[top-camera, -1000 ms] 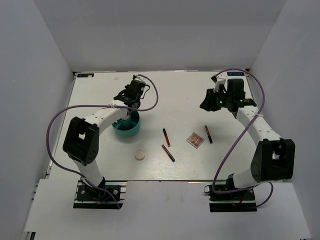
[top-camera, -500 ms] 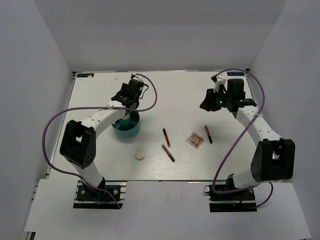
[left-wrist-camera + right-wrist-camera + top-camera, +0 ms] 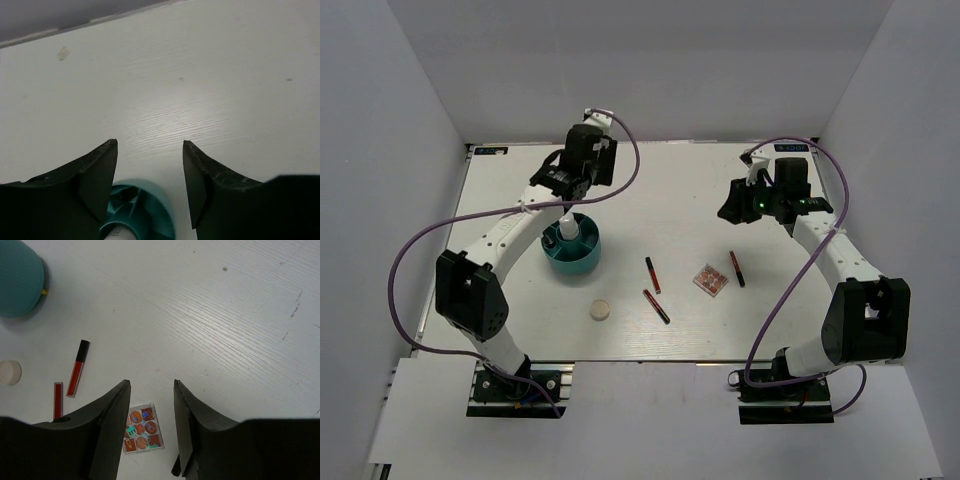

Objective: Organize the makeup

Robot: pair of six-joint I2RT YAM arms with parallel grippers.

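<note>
Now that the left gripper (image 3: 150,144) has lifted and drawn back toward the far edge of the counter (image 3: 660,190), jaws wide and empty, the teal tub (image 3: 582,262) at left shows the white bottle (image 3: 568,230) standing inside: one item filed. Still loose, centre to right: square palette (image 3: 711,279), three red-black sticks (image 3: 652,274), round compact (image 3: 600,311). The right gripper (image 3: 150,385), unmoved, hangs part open and empty at far right.
</note>
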